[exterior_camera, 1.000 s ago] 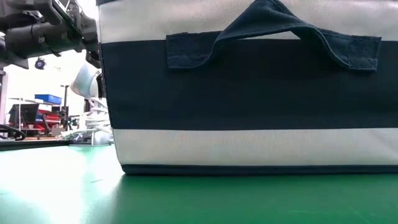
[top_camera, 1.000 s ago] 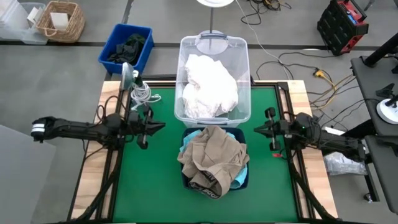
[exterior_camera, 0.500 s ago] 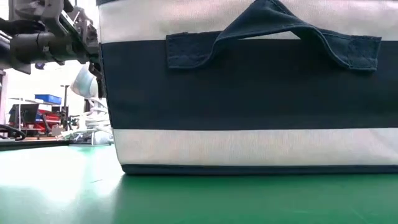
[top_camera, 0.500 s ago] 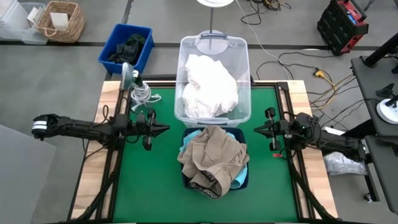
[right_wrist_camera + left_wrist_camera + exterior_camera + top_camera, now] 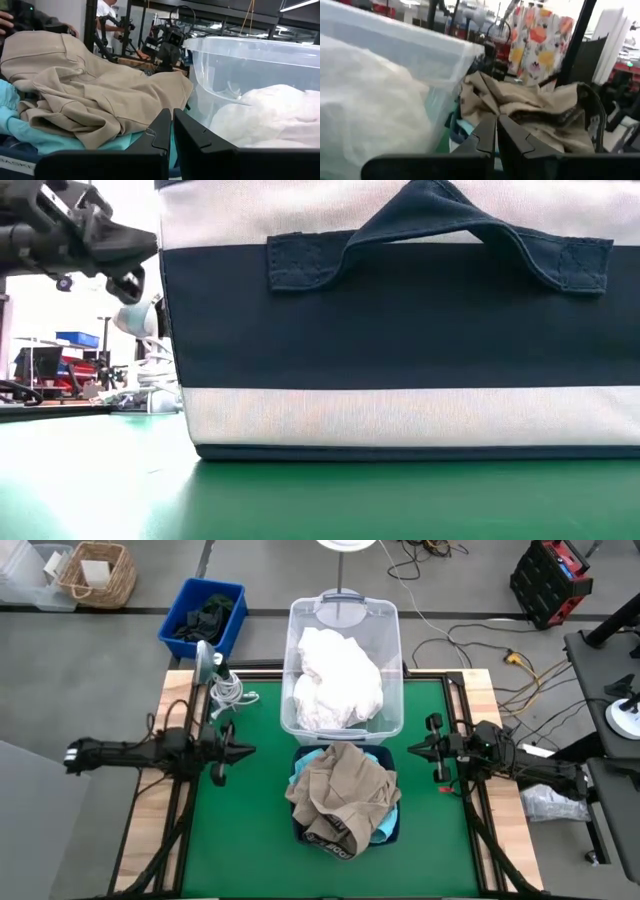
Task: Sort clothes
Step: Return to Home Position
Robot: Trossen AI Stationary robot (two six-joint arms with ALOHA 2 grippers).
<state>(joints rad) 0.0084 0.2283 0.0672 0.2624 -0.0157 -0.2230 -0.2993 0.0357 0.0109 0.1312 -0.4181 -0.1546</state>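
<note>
A khaki garment [image 5: 345, 790] lies heaped on top of a teal one [image 5: 388, 825] in the navy-and-white fabric box [image 5: 400, 330] at the table's middle. Behind it, white clothes [image 5: 340, 680] fill a clear plastic bin [image 5: 296, 640]. A black garment [image 5: 212, 615] lies in a blue bin [image 5: 180, 610] beyond the far left corner. My left gripper [image 5: 250, 750] hovers shut, left of the box, pointing at it. My right gripper [image 5: 411, 748] hovers shut on the box's right side. In both wrist views the shut fingers [image 5: 496, 132] [image 5: 172, 127] hold nothing.
A coiled white cable [image 5: 228, 690] and a small lamp-like stand [image 5: 207, 660] sit at the table's far left. Bare green mat [image 5: 240, 840] lies on the near left and near right of the box. A wicker basket [image 5: 97, 572] stands on the floor beyond.
My left gripper edged toward the fabric box, then drew back toward the table's left edge, its fingers still shut. In the low view it now slants slightly downward. The right arm and the clothes have stayed where they were.
</note>
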